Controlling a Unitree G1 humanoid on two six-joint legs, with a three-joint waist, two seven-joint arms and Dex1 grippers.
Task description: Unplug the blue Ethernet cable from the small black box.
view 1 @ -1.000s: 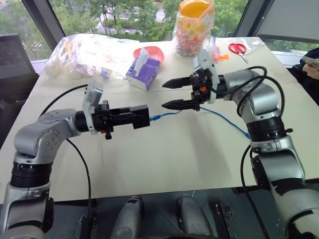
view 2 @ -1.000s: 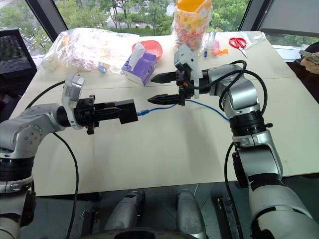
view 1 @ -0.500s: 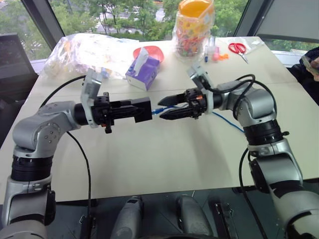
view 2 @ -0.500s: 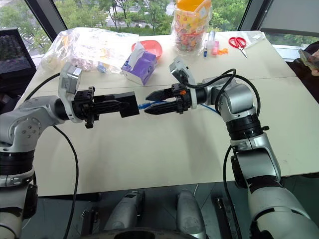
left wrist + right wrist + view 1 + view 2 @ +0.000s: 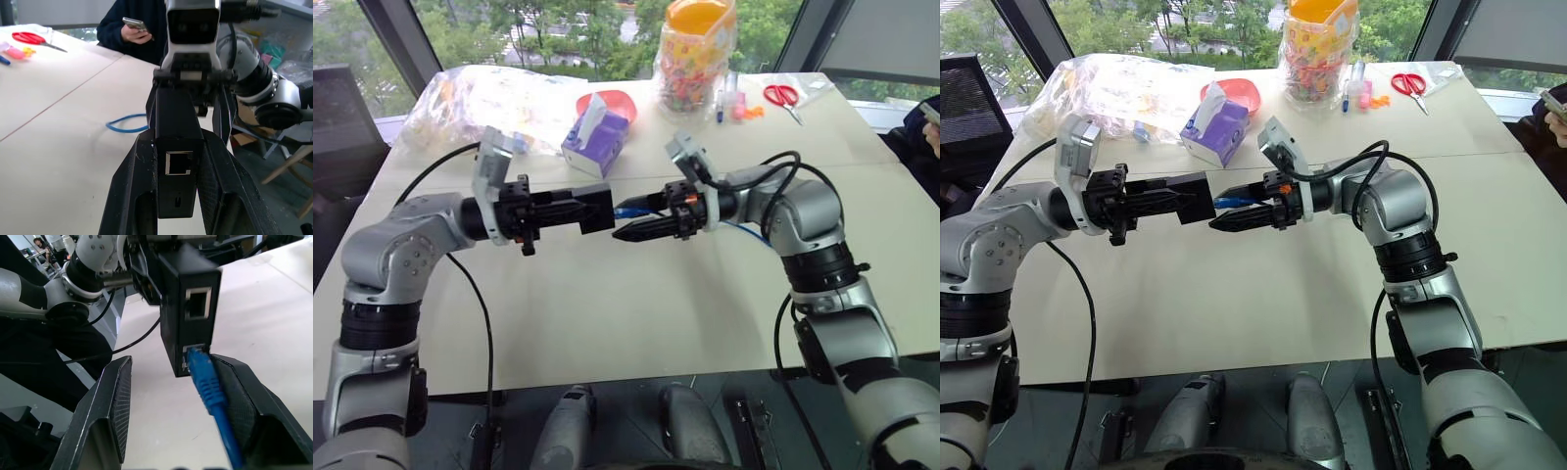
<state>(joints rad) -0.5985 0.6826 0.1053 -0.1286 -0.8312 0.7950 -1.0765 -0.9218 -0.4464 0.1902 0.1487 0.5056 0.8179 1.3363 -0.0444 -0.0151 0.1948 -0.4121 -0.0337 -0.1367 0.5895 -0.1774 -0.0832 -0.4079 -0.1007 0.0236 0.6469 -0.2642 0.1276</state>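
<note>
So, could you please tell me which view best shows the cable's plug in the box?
The right wrist view: the blue Ethernet cable enters the lower port of the small black box close up. The eye views show it small and blue beside the box; the left wrist view shows a loop on the table.

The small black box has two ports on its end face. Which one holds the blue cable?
On the small black box, the blue Ethernet cable sits in the port nearer the right gripper. The other port, farther from that gripper, is empty.
</note>
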